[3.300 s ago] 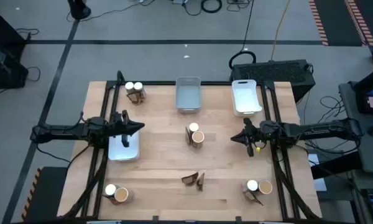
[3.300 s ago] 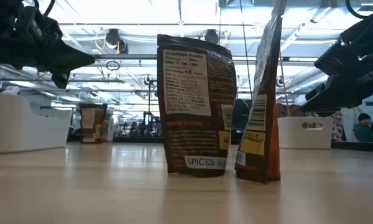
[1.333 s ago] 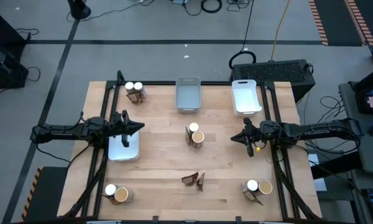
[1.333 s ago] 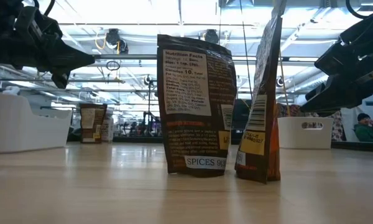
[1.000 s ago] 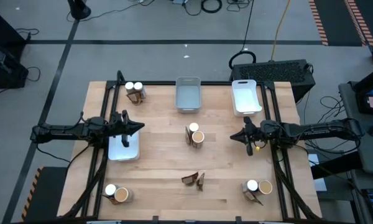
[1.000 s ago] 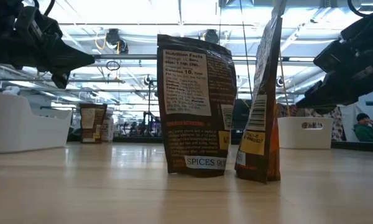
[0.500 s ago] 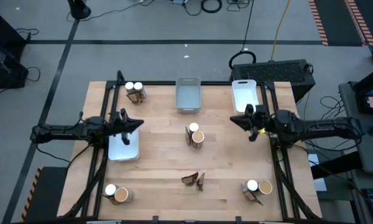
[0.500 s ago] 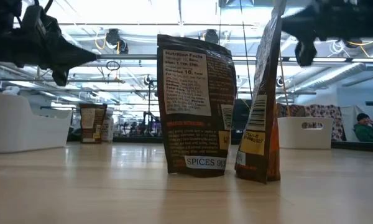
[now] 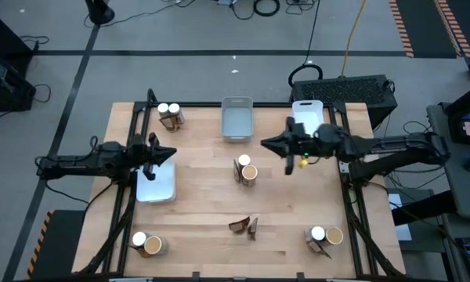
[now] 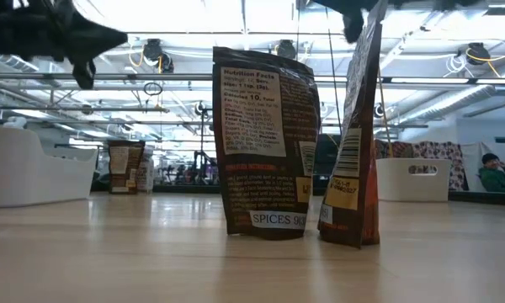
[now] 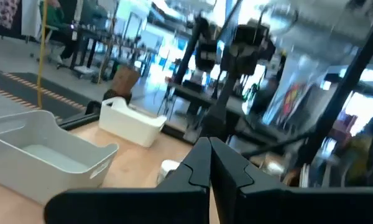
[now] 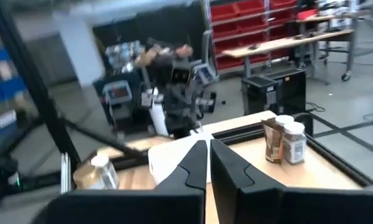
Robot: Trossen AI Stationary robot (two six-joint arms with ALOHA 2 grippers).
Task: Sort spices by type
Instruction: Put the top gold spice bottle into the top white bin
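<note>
Spices being left in scattered clusters, both grippers being kept empty above the counter (image 9: 204, 211)

At far left the left gripper (image 9: 171, 154), jaws pressed together, is being held over a white tray (image 9: 158, 186), partly hiding it. Spices (image 9: 245, 171) are being shown mid-counter, with open wood around them; labels are being lost from above. The right gripper (image 9: 265, 143), jaws likewise closed, is being held beside the grey tray (image 9: 236, 119).
</note>
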